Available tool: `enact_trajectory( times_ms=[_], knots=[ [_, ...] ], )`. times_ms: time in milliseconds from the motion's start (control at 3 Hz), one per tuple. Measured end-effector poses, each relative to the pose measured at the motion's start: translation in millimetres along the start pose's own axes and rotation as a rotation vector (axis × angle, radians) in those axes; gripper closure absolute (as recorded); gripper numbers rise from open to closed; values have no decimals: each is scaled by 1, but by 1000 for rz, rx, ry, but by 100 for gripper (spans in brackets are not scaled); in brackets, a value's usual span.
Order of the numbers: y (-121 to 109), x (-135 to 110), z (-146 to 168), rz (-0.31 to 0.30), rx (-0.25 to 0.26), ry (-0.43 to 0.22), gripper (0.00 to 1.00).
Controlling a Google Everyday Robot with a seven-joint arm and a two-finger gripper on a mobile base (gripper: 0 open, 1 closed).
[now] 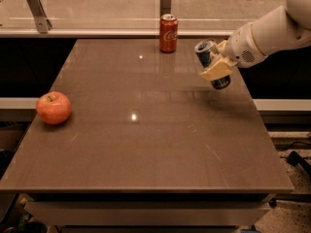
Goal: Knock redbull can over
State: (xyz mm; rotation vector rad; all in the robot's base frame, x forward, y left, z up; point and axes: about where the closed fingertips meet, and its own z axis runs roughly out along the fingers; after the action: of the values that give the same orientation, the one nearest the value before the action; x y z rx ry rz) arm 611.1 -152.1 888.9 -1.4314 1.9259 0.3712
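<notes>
The redbull can is a slim blue-and-silver can at the right side of the brown table. It is tilted, with its silver top leaning left and toward the camera and its base to the lower right, seemingly a little off the tabletop. My gripper comes in from the right on a white arm. Its cream fingers are shut around the middle of the can and hide that part.
A red cola can stands upright at the table's back edge, left of the gripper. A red apple lies near the left edge. A glass rail with metal posts runs behind the table.
</notes>
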Motion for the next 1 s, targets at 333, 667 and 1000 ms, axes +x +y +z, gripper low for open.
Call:
enact_trajectory(
  times_ms=[333,667,1000],
  knots=[
    [-5,11,-3,18,20,99,100],
    [-8,25,-5,32,47,205,100],
    [-13,36,-5,35,71,315,100]
  ],
)
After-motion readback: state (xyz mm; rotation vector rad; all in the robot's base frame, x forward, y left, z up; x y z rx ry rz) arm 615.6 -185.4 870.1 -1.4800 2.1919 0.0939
